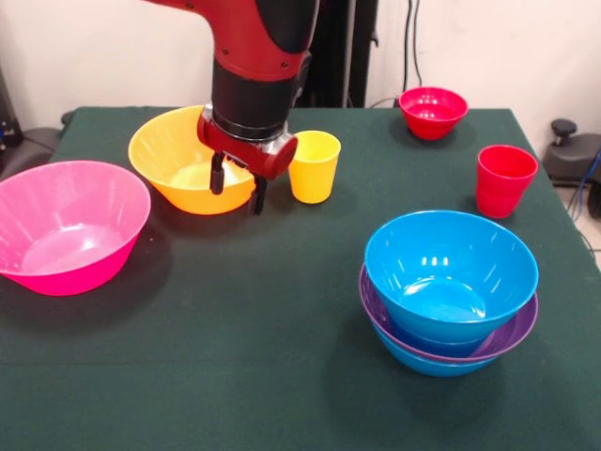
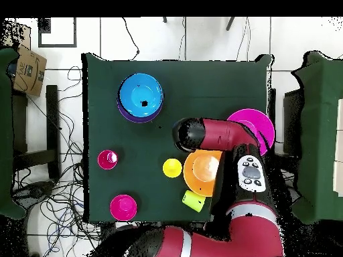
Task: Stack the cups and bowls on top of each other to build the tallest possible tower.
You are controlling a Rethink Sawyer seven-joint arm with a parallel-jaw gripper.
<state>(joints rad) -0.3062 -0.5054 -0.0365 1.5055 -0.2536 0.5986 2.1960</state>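
Observation:
My gripper (image 1: 238,185) hangs open by the near right rim of the large orange bowl (image 1: 174,155) (image 2: 201,175). Both fingers are outside the bowl. Beside that bowl stands the yellow cup (image 1: 314,166) (image 2: 172,167). A blue bowl (image 1: 451,272) (image 2: 141,94) sits nested in a purple bowl (image 1: 515,334) on another blue bowl (image 1: 427,365). The red cup (image 1: 504,178) (image 2: 107,159) stands behind that pile, and a small red bowl (image 1: 433,111) (image 2: 123,207) is farther back. The overhead view shows a lime green cup (image 2: 193,200) lying near the orange bowl.
A large pink bowl (image 1: 66,225) (image 2: 258,124) rests upright at the left of the dark green table (image 1: 282,319). In the overhead view the red arm (image 2: 218,134) covers part of it. Cables and chairs surround the table.

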